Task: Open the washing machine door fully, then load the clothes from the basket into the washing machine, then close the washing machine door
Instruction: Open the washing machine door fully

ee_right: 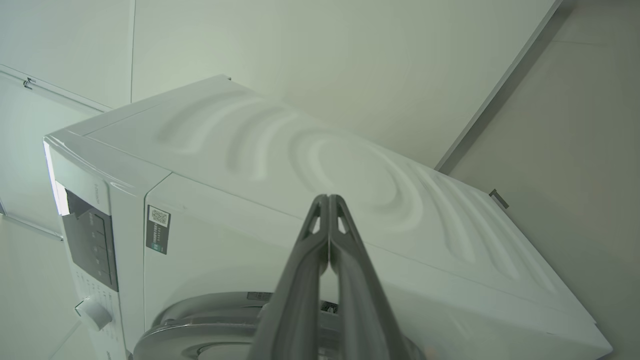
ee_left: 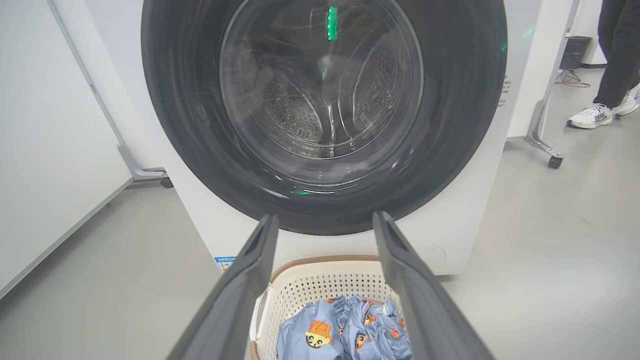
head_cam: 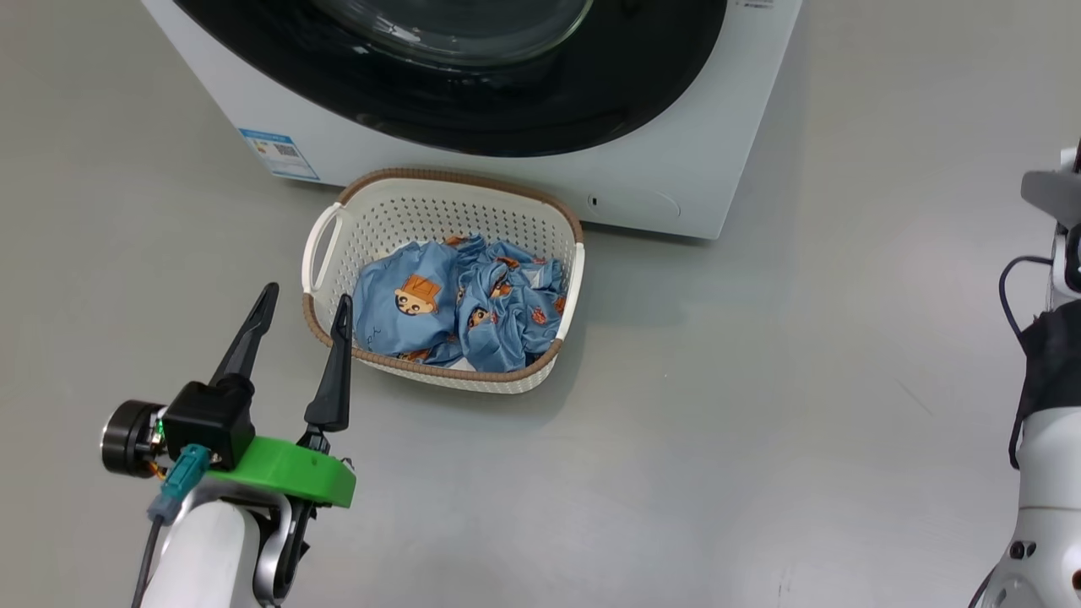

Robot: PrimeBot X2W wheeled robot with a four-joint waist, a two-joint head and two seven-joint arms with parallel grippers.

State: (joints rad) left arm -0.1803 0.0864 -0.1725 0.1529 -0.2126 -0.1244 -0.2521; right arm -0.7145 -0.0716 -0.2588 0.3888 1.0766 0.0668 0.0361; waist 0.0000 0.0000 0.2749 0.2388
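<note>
The white washing machine (head_cam: 380,165) stands at the top of the head view, and its glossy black washing machine door (head_cam: 507,114) is closed. In front of it sits the cream basket (head_cam: 439,211) holding light blue clothes (head_cam: 456,308) printed with orange faces. My left gripper (head_cam: 306,302) is open and empty, just left of the basket's near corner. The left wrist view looks between the open left gripper (ee_left: 326,218) at the door (ee_left: 200,125), with the basket (ee_left: 320,285) and clothes (ee_left: 345,330) below. My right gripper (ee_right: 328,199) is shut on nothing, pointing at the washing machine's side (ee_right: 300,165) above the door's rim (ee_right: 200,335).
A blue sticker (head_cam: 279,152) marks the machine's lower front. My pale right arm (head_cam: 1047,473) rises at the right edge. White panels on wheeled stands (ee_left: 550,160) flank the machine. A person's feet in white shoes (ee_left: 595,115) are on the floor beyond the right stand.
</note>
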